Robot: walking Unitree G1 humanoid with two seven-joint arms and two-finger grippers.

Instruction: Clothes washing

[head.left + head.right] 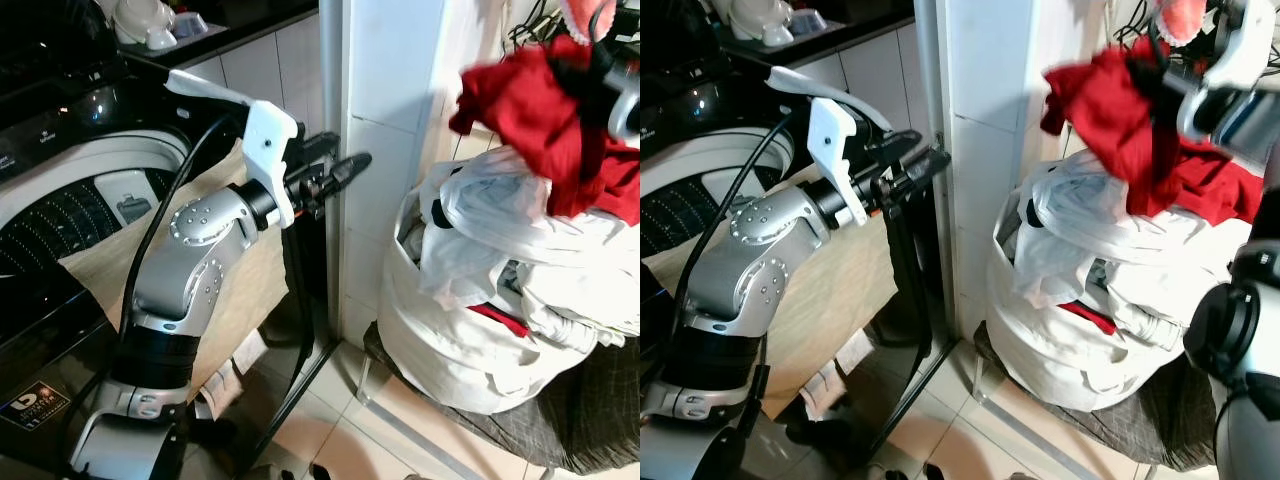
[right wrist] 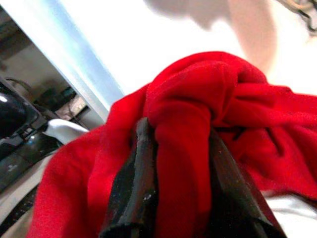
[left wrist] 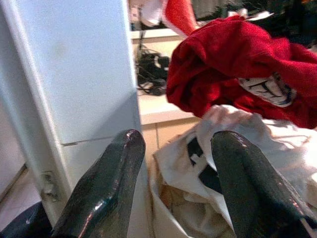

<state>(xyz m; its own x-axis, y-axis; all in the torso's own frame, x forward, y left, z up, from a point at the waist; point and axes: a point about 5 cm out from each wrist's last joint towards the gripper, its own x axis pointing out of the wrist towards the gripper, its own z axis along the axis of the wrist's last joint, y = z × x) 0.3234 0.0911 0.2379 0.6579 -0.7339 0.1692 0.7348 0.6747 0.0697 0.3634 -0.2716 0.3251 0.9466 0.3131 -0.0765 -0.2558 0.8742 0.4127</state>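
While the right tool grips a red garment above the laundry bag — left tool open nr the white pillar.

Left arm: silver rounded joint housings dotted with small screws, black elbow band, white angular wrist bracket, black cable looping alongside, long glossy black fingers.

A crumpled red garment hung bunched in the air above the heaped white laundry bag, its lower folds draped onto the pile. White clothes spilled over the bag's rim, a red strip showing among them. Off to the left the washing machine stood with its round drum opening showing
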